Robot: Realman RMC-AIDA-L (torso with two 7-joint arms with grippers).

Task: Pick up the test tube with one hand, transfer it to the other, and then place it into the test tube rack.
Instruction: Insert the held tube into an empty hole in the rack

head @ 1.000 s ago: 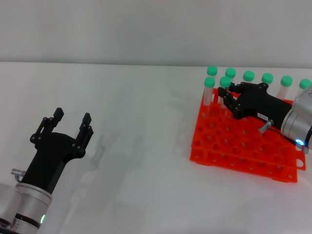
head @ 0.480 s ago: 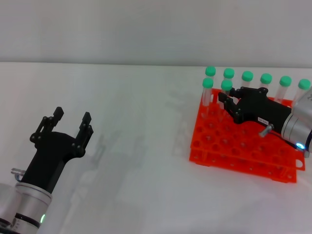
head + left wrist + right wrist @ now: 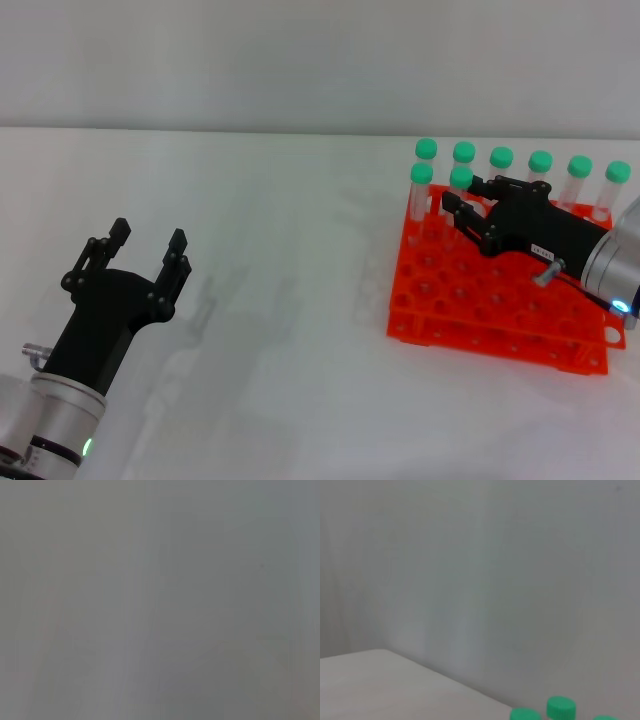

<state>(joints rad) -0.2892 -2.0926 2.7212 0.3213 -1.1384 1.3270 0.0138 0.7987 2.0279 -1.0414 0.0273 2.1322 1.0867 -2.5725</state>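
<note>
The orange test tube rack (image 3: 470,310) stands on the table at the right. The test tube (image 3: 460,190), clear with a mint-green cap, stands upright in the rack's second row, beside another tube (image 3: 421,185). My right gripper (image 3: 462,193), black with a small white label, reaches over the rack with one finger on each side of the tube; the fingers look slightly apart. My left gripper (image 3: 148,242) is open and empty above the table at the near left. The right wrist view shows mostly wall and table, with green caps (image 3: 561,707) at the bottom edge.
Several more capped tubes (image 3: 540,170) stand along the rack's back row. The white table (image 3: 290,260) runs between the two arms, with a pale wall behind it. The left wrist view shows only plain grey.
The rack and its tubes shifted slightly left. My right gripper drew back a little to the right and down, its fingers still around the tube. The left arm has not moved.
</note>
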